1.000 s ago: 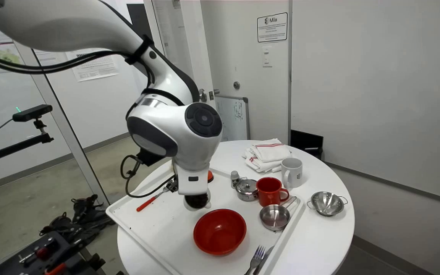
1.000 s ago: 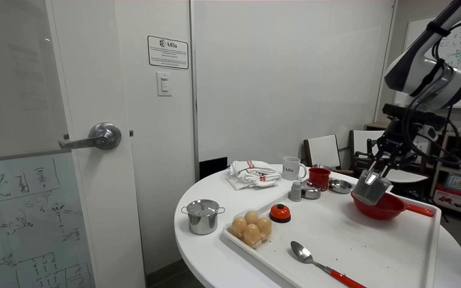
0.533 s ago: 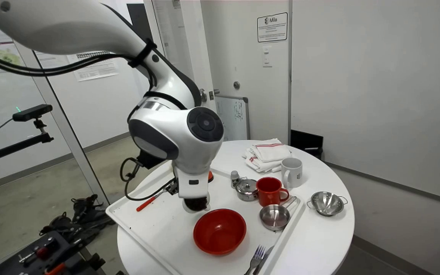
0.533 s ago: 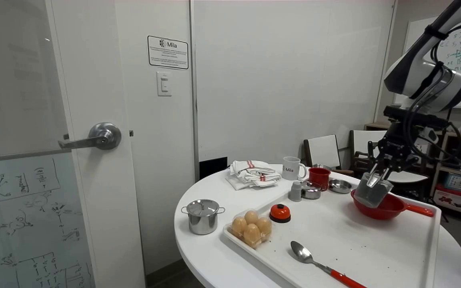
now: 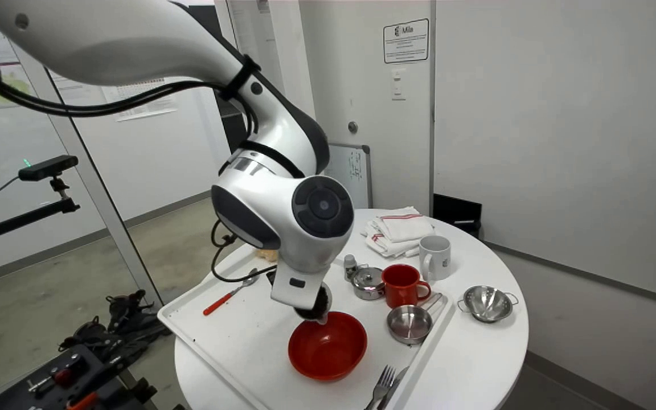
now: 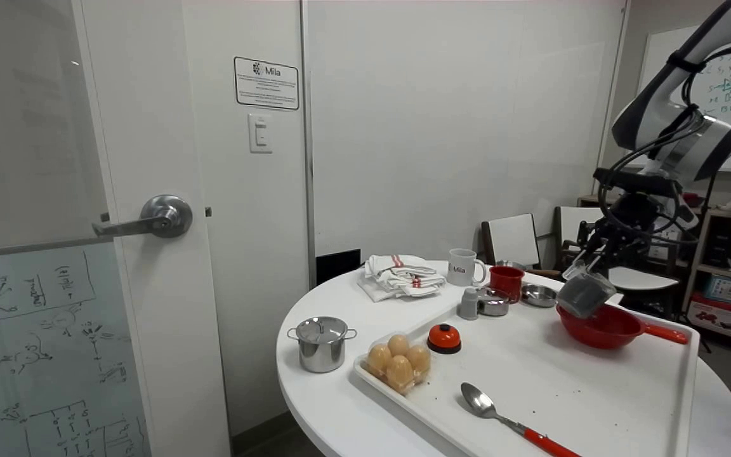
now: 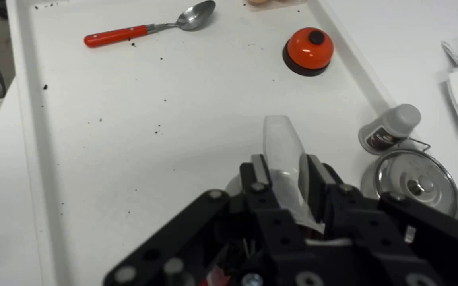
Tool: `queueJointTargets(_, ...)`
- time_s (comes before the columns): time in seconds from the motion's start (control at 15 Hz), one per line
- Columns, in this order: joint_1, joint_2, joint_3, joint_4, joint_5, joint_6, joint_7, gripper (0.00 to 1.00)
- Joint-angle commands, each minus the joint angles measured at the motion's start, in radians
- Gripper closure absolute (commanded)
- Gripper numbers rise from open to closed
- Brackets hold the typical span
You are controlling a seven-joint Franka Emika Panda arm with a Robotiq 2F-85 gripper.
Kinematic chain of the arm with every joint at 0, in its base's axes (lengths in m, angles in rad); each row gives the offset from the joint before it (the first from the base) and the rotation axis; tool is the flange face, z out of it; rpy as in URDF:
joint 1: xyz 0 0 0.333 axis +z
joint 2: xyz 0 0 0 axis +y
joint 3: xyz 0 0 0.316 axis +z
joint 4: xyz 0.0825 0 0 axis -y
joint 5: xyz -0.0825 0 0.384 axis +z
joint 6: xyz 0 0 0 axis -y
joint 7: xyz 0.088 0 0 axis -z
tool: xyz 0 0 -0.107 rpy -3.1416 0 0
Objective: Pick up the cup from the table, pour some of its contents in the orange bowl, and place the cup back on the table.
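The cup [image 6: 584, 296] is see-through greyish plastic with dark contents that show in an exterior view [image 5: 312, 310]. It is tilted, its lip over the back rim of the orange bowl [image 5: 328, 350]. That glossy red bowl also shows in an exterior view [image 6: 603, 330], with a red handle. My gripper [image 7: 286, 171] is shut on the cup's clear handle [image 7: 281, 137] in the wrist view. In an exterior view the gripper [image 6: 584, 265] is just above the cup; elsewhere the arm hides it. I cannot tell whether contents are falling. The white table [image 5: 484, 359] is below.
A white tray [image 6: 530, 381] bears the bowl, a spoon [image 6: 480, 401], an orange-black bell [image 6: 444, 338] and eggs [image 6: 398, 362]. A shaker [image 5: 350, 266], lidded pot [image 5: 368, 282], red mug [image 5: 401, 285], metal pan [image 5: 410, 324] and fork [image 5: 384, 384] stand near the bowl.
The arm has moved so that the cup shifts toward the bowl, to the right in an exterior view. The cup is turned further, its lip now over the bowl's rim. The grip stays.
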Motion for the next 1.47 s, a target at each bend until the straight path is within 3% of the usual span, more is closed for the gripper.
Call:
queueJointTargets(0.0,-0.049,0.025,-0.049,0.030,0.093,-0.112,0.033,0.93)
queueJointTargets(0.4,-0.115,0.066,-0.082,0.035,0.268,-0.323,0.033,0.93)
queueJointTargets(0.67,-0.125,0.091,-0.099,0.036,0.316,-0.410,0.028,0.93)
queueJointTargets(1.13,-0.026,0.077,-0.106,0.047,0.160,-0.290,0.042,0.93)
queueJointTargets(1.4,0.059,0.027,-0.100,0.030,0.036,-0.160,0.057,0.93)
